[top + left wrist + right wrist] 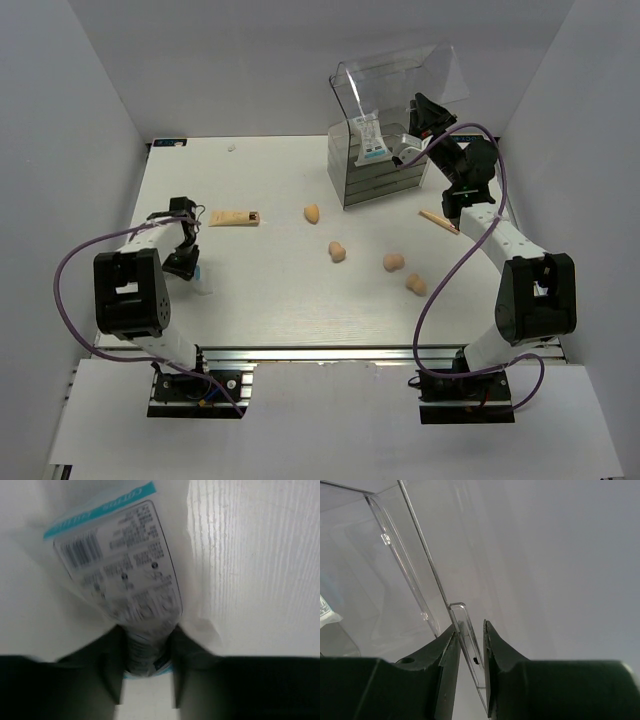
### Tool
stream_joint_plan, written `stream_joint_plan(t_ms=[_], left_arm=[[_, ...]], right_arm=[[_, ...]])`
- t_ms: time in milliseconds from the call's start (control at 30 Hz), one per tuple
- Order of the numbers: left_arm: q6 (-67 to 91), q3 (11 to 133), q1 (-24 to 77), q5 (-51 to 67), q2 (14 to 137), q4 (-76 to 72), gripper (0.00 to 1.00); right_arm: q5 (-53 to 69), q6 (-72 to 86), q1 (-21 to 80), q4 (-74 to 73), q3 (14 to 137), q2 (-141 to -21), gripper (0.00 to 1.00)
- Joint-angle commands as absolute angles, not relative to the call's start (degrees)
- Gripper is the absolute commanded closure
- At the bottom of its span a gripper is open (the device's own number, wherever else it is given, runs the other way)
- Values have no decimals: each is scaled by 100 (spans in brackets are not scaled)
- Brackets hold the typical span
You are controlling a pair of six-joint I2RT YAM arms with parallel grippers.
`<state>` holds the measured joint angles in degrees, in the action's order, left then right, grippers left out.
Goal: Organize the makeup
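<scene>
Makeup, top external view: four small peach egg-shaped sponges (pixel 337 251) lie scattered and apart across the middle of the white table (pixel 270 310). A beige squeeze tube (pixel 235 217) lies flat to their left, and a thin peach stick (pixel 438 221) lies to their right beside the right arm. A clear packet with white-blue contents (pixel 370 140) stands in the open top of the clear plastic drawer box (pixel 380 180) at the far side. The right gripper (pixel 420 112) is up at the box's raised clear lid (pixel 400 75). The left gripper (pixel 190 272) points down at the near left, over a second clear packet (pixel 202 290) on the table. Left wrist view: second clear packet (pixel 120 570), with teal edge and printed label, lies on the table, its narrow end pinched between the left gripper (pixel 147 672) fingers (pixel 112 665). Right wrist view: right gripper (pixel 470 655), jaws narrow, clamps the thin edge of the clear lid (pixel 420 555).
</scene>
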<state>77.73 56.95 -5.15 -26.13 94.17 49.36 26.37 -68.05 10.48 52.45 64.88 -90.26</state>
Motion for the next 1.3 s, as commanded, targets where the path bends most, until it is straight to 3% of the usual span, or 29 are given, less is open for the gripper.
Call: stream_joint_plan(t_ms=[0, 67, 100, 200, 367, 467, 600, 800, 1000, 1267], left_arm=[[7655, 5485, -554, -2540, 9238, 4360, 66], [7576, 5405, -554, -2479, 9150, 4254, 79], [7515, 5388, -545, -2452, 9001, 4141, 91], [7024, 5388, -501, -2049, 8650, 3842, 100], [5926, 5108, 376, -831, 7315, 2842, 100], [5388, 4328, 1018, 268, 6604, 903, 100], [5230, 3964, 1607, 1615, 6889, -1402, 100], [3009, 5410, 3240, 2189, 8188, -802, 100], [962, 6476, 3971, 2162, 9261, -272, 100], [439, 8083, 4192, 1339, 10669, -754, 100]], right_arm=[[2487, -6583, 1011, 5440, 6495, -8763, 73], [2496, -6601, 1002, 5432, 6504, -8763, 73], [2487, -6601, 1002, 5432, 6513, -8771, 73], [2452, -6574, 1002, 5397, 6556, -8780, 73], [2373, -6486, 1002, 5335, 6671, -8798, 73], [2329, -6478, 1002, 5309, 6715, -8824, 73], [2329, -6425, 1002, 5256, 6741, -8833, 73], [2364, -6434, 1002, 5168, 6829, -8885, 73], [2276, -6425, 1002, 5089, 6961, -8965, 73], [2259, -6434, 1002, 5036, 7005, -8947, 72]])
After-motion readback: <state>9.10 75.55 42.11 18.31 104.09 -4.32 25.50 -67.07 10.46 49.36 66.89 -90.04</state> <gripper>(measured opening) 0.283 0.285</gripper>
